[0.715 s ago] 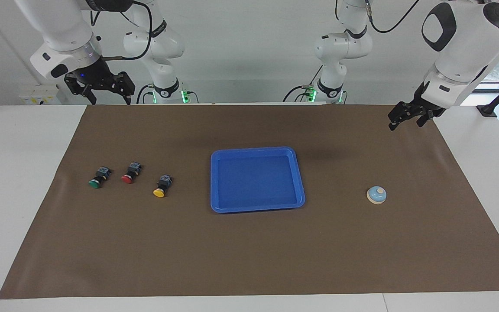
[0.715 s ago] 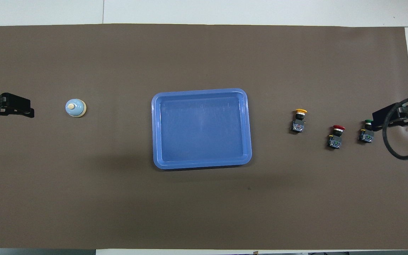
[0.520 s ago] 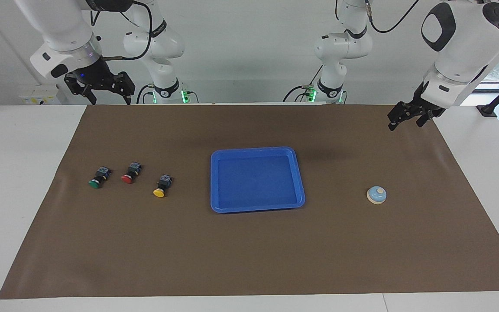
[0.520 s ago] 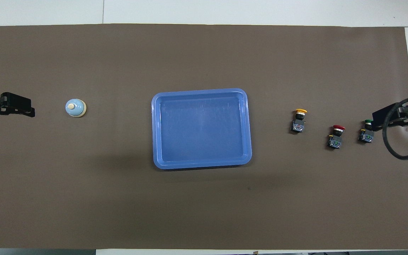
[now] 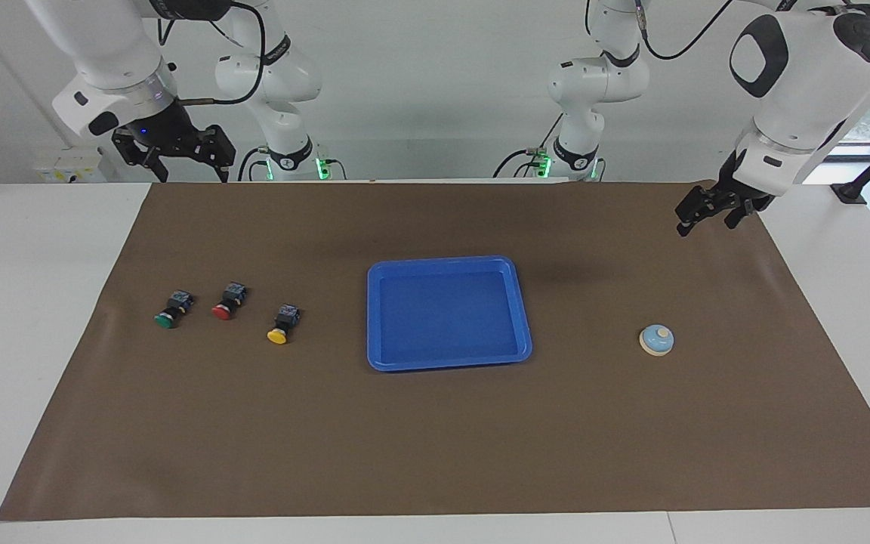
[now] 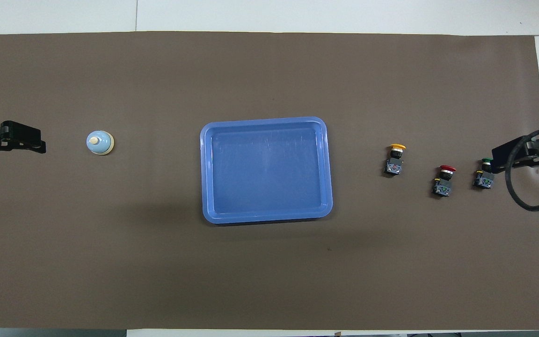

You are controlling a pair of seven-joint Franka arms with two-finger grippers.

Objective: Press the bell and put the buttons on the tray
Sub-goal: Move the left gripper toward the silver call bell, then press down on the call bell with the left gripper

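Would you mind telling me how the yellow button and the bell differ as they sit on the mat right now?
The yellow button has a black body and a yellow cap; the bell is a light blue dome with a cream knob and base rim. The yellow button lies tipped on its side, while the bell sits upright. The yellow button is toward the right arm's end of the table, the bell toward the left arm's end. Both rest on the brown mat, outside the tray.
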